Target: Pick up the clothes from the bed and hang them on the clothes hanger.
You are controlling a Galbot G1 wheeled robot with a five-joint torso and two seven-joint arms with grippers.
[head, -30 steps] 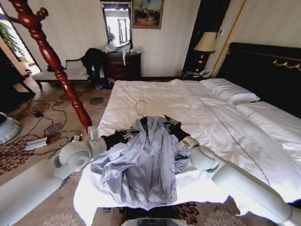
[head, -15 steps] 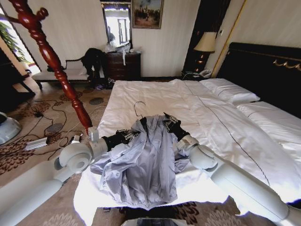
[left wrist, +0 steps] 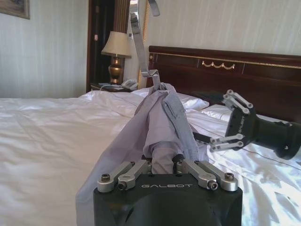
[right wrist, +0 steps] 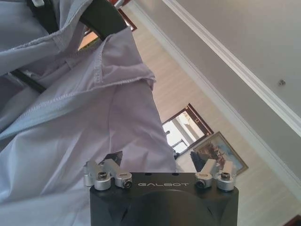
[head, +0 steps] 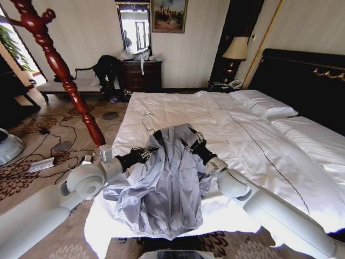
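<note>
I hold the grey jacket (head: 164, 183) on its black hanger (head: 157, 138) above the bed (head: 242, 145); hook (head: 145, 122) now clear. My left pincer (head: 144, 153) is clamped on the shoulder fabric; I cannot tell my right pincer's (head: 192, 141) grip.

red coat stand (head: 59, 70) at left; lamp (head: 235, 49) by headboard; black garment heap (head: 106, 67) on bench (head: 59, 84).

Crumpled grey jacket (head: 164, 186) drapes a black hanger (head: 157, 139) above the white bed (head: 253, 145).
</note>
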